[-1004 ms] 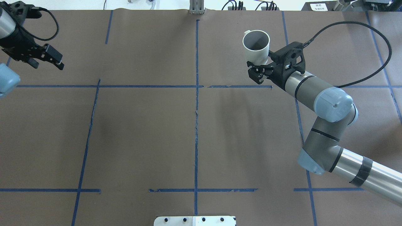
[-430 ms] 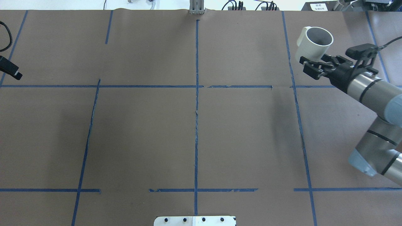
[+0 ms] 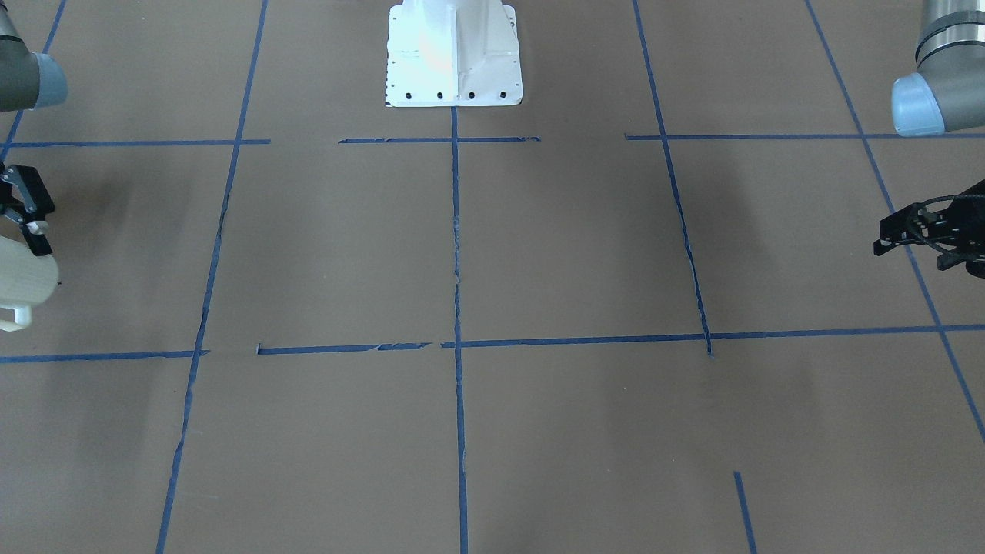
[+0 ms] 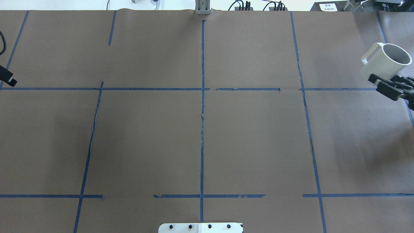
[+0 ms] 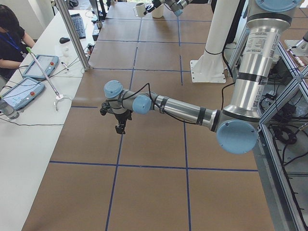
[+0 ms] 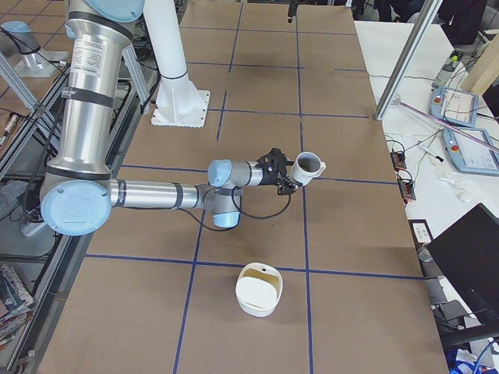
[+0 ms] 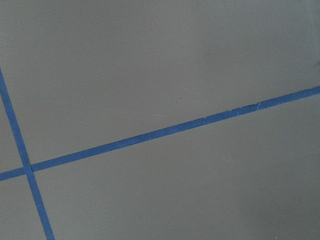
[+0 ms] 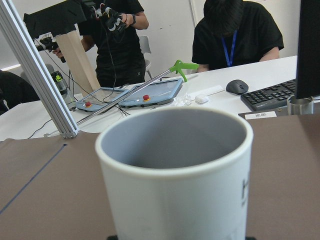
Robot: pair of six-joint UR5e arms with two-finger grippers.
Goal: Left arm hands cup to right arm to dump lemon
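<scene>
My right gripper (image 4: 385,84) is shut on the white cup (image 4: 385,61) and holds it upright above the table at the overhead view's right edge, handle to the left. From the front, the cup (image 3: 25,283) and the right gripper (image 3: 27,219) sit at the left edge. In the right wrist view the cup (image 8: 175,185) fills the frame, with its grey inside showing and its bottom hidden. It also shows in the exterior right view (image 6: 309,167). The lemon is out of view. My left gripper (image 3: 891,235) is open and empty at the table's other end; only its tip shows overhead (image 4: 7,77).
A white bowl (image 6: 259,290) stands on the brown table near the front, below the held cup's end. The robot's white base (image 3: 454,54) is at mid-table. Operators and tablets are at the side desk (image 5: 33,72). Blue tape lines (image 7: 165,132) cross the mat.
The right arm has carried the cup from right of centre out to the table's right edge. The left gripper has drawn back to the left edge.
</scene>
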